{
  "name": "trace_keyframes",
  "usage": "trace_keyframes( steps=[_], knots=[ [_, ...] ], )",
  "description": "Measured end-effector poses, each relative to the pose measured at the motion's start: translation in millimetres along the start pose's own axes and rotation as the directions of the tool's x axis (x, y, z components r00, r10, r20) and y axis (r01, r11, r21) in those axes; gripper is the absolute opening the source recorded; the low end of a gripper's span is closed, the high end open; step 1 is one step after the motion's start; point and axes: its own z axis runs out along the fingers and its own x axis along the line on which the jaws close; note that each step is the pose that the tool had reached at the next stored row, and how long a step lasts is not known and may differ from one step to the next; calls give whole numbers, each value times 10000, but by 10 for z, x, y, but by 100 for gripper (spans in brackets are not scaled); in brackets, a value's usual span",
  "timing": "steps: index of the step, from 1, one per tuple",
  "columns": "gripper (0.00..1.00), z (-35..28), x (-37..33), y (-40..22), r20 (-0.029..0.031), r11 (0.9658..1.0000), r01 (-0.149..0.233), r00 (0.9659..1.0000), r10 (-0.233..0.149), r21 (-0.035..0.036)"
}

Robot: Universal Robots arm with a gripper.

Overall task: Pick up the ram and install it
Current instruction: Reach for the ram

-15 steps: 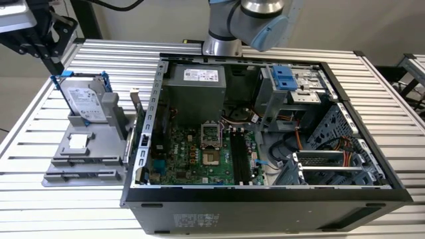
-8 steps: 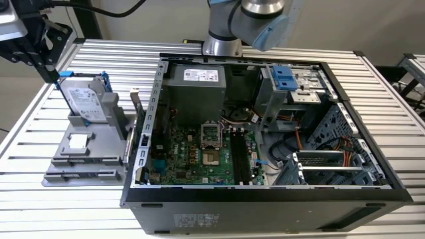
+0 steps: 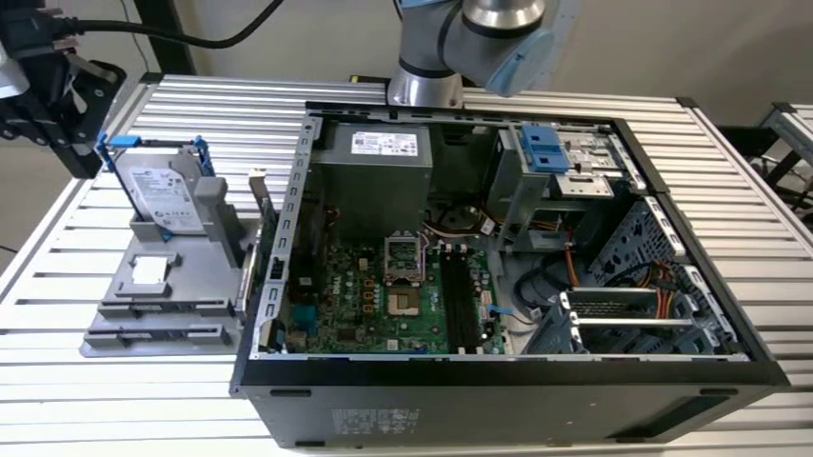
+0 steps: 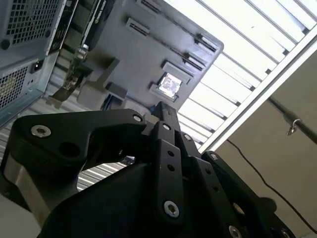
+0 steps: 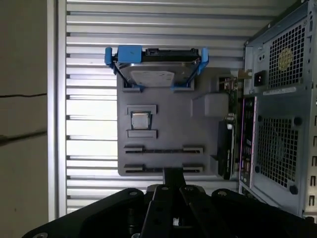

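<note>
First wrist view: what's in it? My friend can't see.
A grey plastic parts tray lies on a slatted metal table, holding a silver boxy hard drive with blue rails and a small silver square chip. A grey vented computer case stands beside it, and the robot's black hand points toward the tray.

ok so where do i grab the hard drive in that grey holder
Likely its top edge, coming straight down. The hard drive stands on edge in the grey holder, its lower end seated, so only the upper part is free; pinch across the thin flat faces, between the blue rails.
</note>
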Motion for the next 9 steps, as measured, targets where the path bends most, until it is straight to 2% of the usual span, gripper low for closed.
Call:
trace_keyframes(
  steps=[9],
  knots=[
    [0,-14,1,-295,-1,10000,0,10000,0,1]
  ],
)
